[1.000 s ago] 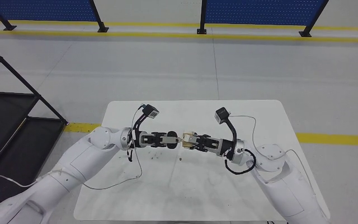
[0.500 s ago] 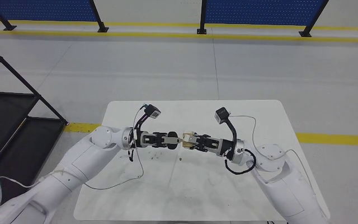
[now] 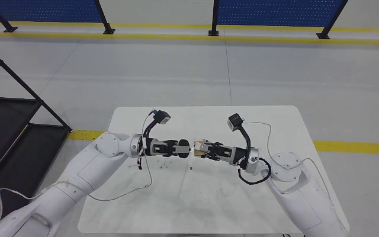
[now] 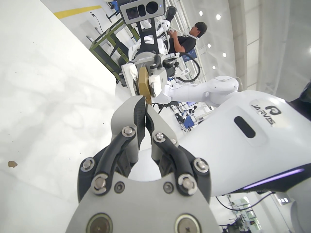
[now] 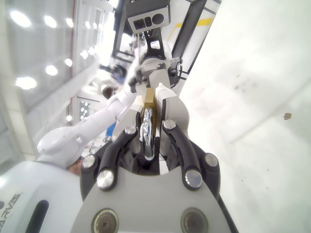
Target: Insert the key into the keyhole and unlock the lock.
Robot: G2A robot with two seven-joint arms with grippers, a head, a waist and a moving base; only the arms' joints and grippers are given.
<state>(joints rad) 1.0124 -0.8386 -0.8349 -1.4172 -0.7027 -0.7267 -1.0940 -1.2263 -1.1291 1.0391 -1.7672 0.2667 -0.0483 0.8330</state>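
Observation:
Above the middle of the white table (image 3: 207, 201) the two grippers meet tip to tip. My right gripper (image 3: 201, 149) (image 5: 151, 93) is shut on the brass padlock (image 5: 148, 101), whose silver shackle (image 5: 147, 132) points back toward its wrist. In the left wrist view the padlock (image 4: 142, 83) faces my left gripper (image 4: 143, 104) (image 3: 183, 148). That gripper's black pads (image 4: 139, 116) are pressed together, right against the lock's end. The key is hidden between them; only a sliver of metal shows at the tips.
A small brown speck (image 3: 191, 169) (image 4: 12, 164) lies on the table just in front of the grippers. A black rack (image 3: 23, 136) stands off the table's left side. Open tabletop lies in front of and behind the arms.
My left gripper has edged slightly toward the padlock and its wrist has turned a little. The right arm holds still.

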